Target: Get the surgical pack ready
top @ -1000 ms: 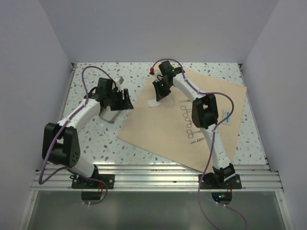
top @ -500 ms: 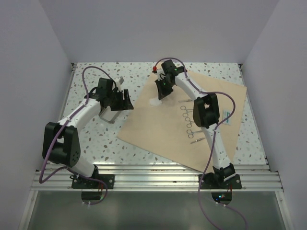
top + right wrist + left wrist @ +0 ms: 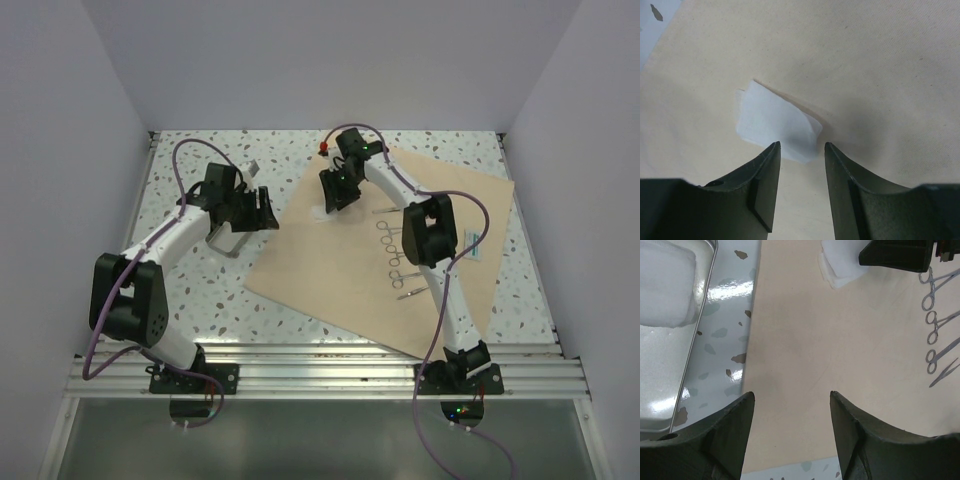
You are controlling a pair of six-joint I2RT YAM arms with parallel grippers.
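The tan wrap sheet (image 3: 340,270) lies spread on the speckled table. Several steel scissor-handled instruments (image 3: 395,255) lie in a row on it and also show in the left wrist view (image 3: 935,320). A white gauze square (image 3: 775,122) lies on the sheet's far left part (image 3: 321,213). My right gripper (image 3: 801,145) is open and empty, just above the gauze. My left gripper (image 3: 791,395) is open and empty over the sheet's left edge. The silver tray (image 3: 690,355) beside it holds white gauze (image 3: 665,285). In the top view the tray (image 3: 225,240) is partly hidden under my left arm.
A small white and blue label (image 3: 475,245) lies on the sheet's right part. Grey walls close in the table on the left, back and right. A metal rail (image 3: 320,365) runs along the near edge.
My right gripper has shifted slightly above the gauze square on the sheet. The left arm and the other things have not moved.
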